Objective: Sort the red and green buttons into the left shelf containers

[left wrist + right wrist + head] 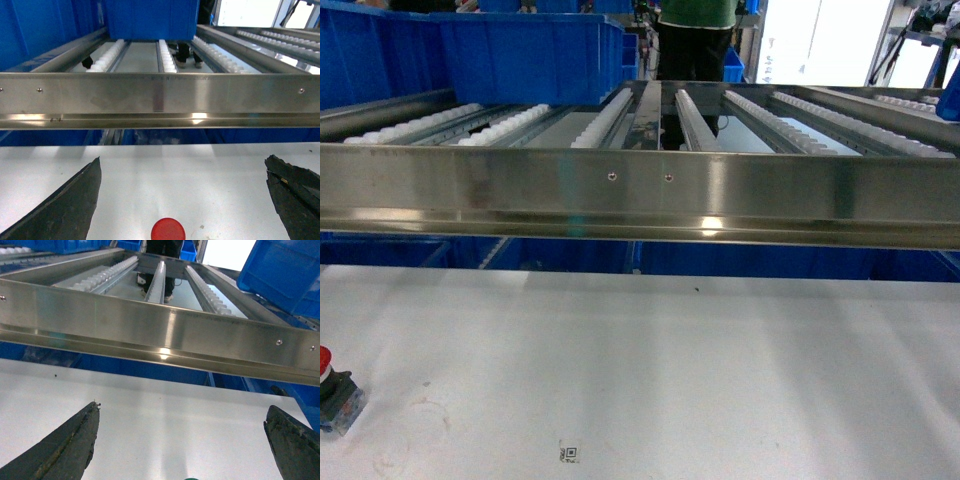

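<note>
Red button (332,385): sits on the white desk (660,380) at its near left edge, red cap up on a dark blocky body; in the left wrist view the round cap shows at the bottom of the picture.
Left tool (182,200): jaws spread wide, holding nothing; the red cap lies between the two dark fingers (65,210), near the middle of the gap and touching neither.
Right tool (182,445): jaws spread wide, empty, over bare desk; a sliver of green (192,478) peeks in at the bottom edge between the fingers, too little to say what it is.
Shelf (640,195): steel front rail runs along the far edge of the desk, roller tracks sloping behind it.
Blue bins (520,50): on the shelf's far left, well apart from both tools.
</note>
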